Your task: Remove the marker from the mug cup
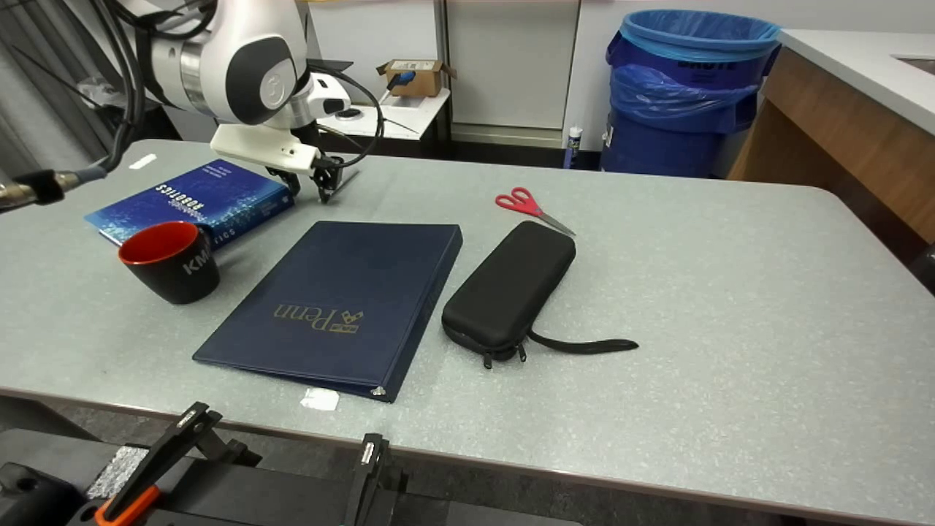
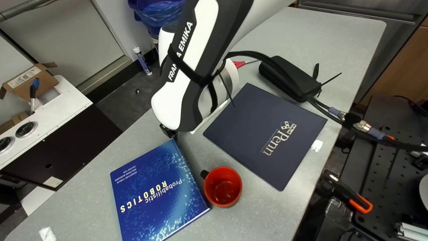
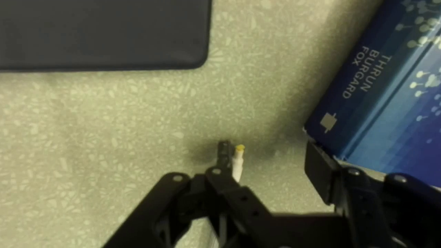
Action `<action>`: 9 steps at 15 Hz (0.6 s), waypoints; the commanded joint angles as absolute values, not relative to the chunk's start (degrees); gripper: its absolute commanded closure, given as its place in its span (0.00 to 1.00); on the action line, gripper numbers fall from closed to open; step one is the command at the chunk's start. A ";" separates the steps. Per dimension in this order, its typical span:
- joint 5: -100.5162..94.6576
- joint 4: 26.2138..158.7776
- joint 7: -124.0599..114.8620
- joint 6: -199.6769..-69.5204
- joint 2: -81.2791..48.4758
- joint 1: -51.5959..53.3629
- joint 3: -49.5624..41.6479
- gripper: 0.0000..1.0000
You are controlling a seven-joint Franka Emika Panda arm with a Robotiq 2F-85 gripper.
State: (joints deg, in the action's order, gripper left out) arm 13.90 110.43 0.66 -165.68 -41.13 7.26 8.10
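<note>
The black mug cup [image 1: 175,274] with a red inside stands upright beside the blue book. In an exterior view its red inside [image 2: 214,179] shows nothing in it. No red marker shows in any view. A thin pale pen-like stick [image 3: 237,165] with a yellow end is close beside the inner side of one finger in the wrist view; its lower part is hidden. It shows as a thin grey stick [image 1: 343,185] by the gripper in an exterior view. My gripper [image 3: 270,158] is open, low near the table, between the book's corner and the folder; it also shows in an exterior view [image 1: 308,193].
The blue book [image 1: 204,190] is close to one finger. The dark blue folder [image 1: 343,270] lies in front of the gripper. A black zip pouch [image 1: 511,285] and red-handled scissors [image 1: 522,201] lie farther along the table. The arm hides part of the table in an exterior view.
</note>
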 commanded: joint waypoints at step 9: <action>12.22 116.85 -0.82 -173.31 -37.18 5.15 11.94 0.00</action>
